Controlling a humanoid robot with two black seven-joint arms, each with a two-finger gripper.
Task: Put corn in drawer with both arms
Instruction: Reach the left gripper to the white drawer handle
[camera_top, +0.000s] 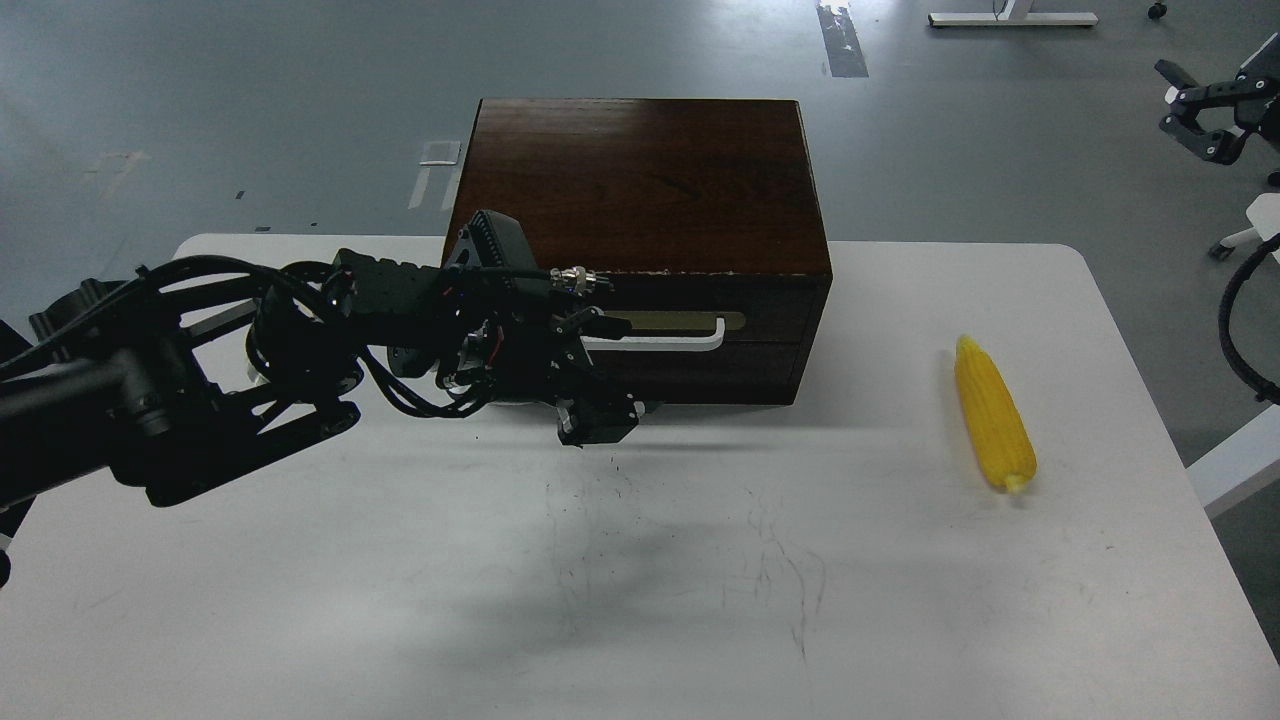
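Now the left arm (200, 400) reaches in from nine o'clock across the white table (640, 600), and its claw, the left gripper (590, 335), sits against the front of the dark wooden box (640, 170) at the left end of the white bar handle (665, 340). One finger lies along the handle's upper edge, but the claw is dark and partly hidden by its own wrist, so I cannot tell how far it is open or whether it has hold of the bar. The drawer (760, 335) looks flush with the box front. The corn (993, 414) lies flat on the table at about three o'clock, well apart from the box, pointed end toward the far side. At the upper right edge, around two o'clock, the right gripper (1200, 115) hangs off the table with its fingers spread and nothing between them.
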